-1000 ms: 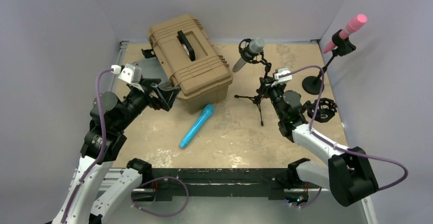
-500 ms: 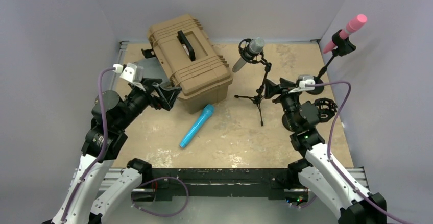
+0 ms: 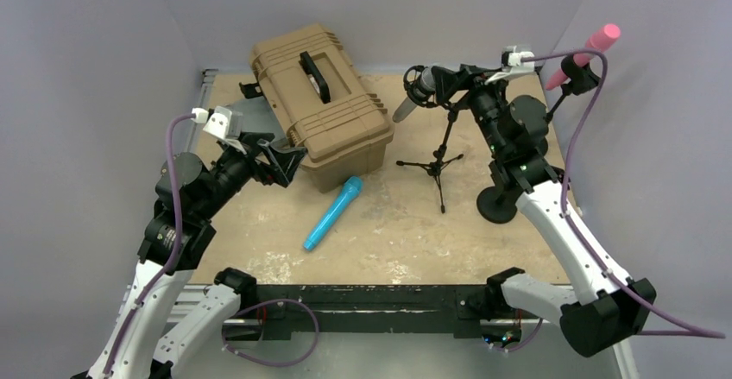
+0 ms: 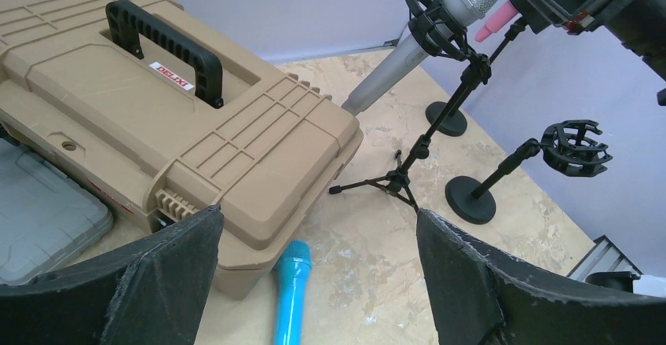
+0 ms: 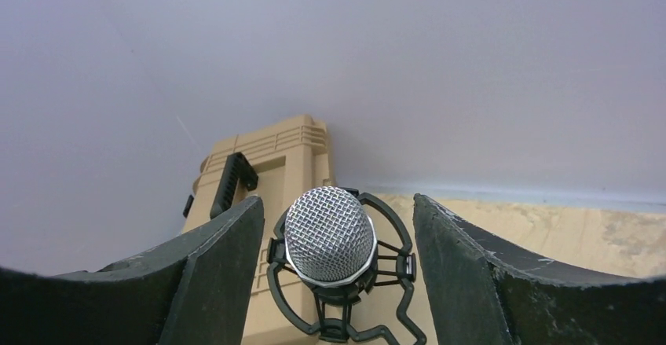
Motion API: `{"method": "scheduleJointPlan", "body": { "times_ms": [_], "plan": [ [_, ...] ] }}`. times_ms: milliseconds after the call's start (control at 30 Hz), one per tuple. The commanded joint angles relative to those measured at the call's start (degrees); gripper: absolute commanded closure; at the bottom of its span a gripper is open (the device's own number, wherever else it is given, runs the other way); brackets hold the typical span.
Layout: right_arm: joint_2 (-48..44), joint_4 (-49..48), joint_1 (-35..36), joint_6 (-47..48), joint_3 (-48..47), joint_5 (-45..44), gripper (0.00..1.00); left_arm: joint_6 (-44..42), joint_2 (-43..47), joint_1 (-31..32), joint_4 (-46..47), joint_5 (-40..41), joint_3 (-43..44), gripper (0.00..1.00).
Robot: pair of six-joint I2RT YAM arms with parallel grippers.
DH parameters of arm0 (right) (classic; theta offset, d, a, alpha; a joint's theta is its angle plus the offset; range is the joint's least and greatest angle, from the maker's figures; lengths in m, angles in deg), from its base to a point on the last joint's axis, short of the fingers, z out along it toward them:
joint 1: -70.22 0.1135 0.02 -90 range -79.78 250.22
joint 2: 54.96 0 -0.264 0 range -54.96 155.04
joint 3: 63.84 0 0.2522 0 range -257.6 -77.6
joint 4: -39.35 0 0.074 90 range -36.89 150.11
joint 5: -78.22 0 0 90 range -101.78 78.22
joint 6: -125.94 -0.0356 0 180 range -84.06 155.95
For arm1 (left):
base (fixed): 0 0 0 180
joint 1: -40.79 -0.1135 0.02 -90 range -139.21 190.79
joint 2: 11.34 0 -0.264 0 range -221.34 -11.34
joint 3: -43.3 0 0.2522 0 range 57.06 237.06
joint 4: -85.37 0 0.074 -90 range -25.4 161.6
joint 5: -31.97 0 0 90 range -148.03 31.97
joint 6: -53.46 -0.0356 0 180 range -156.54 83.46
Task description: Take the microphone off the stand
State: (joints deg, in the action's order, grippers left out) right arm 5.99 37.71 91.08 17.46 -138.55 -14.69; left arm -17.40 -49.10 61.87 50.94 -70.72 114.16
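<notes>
Top external view: the silver microphone sits slanted, grille end up, in the ring clip of its tripod stand, just right of the tan case.
Right gripper: at grille height, right of the case. From above its fingers overlap the microphone, so contact cannot be judged in this view.
Right wrist view: the fingers are spread wide, one on each side of the grille, with a gap showing on both sides. The case lies behind.
Left gripper: by the front left of the case, jaws apart, nothing between them.
Left wrist view: you can see a grey lid lying left of the case and, only here, the whole empty clip stand well to its right. In the top view the right arm covers that clip.
Blue microphone: flat on the table, just in front of the case.
Pink microphone: clipped on its own stand, far right of the case.
</notes>
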Motion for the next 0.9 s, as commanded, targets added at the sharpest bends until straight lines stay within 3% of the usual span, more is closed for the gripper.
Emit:
{"method": "scheduleJointPlan", "body": {
  "times_ms": [0, 167, 333, 467, 633, 867],
  "plan": [
    [3.12, 3.09, -0.14, -1.23, -4.77, 3.77, 0.31, 0.64, 0.23, 0.32, 1.79, -0.15, 1.51, 0.09],
    [8.11, 4.30, -0.13, -1.06, -8.89, 5.45, 0.34, 0.69, 0.23, 0.36, 1.86, -0.34, 1.53, 0.09],
    [10.06, 5.07, -0.05, -0.72, -9.20, 6.14, 0.57, 0.61, 0.23, 0.34, 1.86, -0.39, 1.53, 0.10],
    [9.86, 5.03, 0.02, -0.70, -8.41, 6.49, 0.67, 0.68, 0.06, 0.36, 1.88, -0.39, 1.52, 0.09],
    [8.84, 5.77, 0.02, -0.36, -9.85, 6.07, 0.86, 0.73, -0.30, 0.36, 1.92, -0.59, 1.48, 0.09],
    [7.43, 7.20, 0.07, 1.76, -16.24, 3.94, 1.00, 0.77, -0.49, 0.32, 1.95, -0.64, 1.43, 0.09]
  ]
}}
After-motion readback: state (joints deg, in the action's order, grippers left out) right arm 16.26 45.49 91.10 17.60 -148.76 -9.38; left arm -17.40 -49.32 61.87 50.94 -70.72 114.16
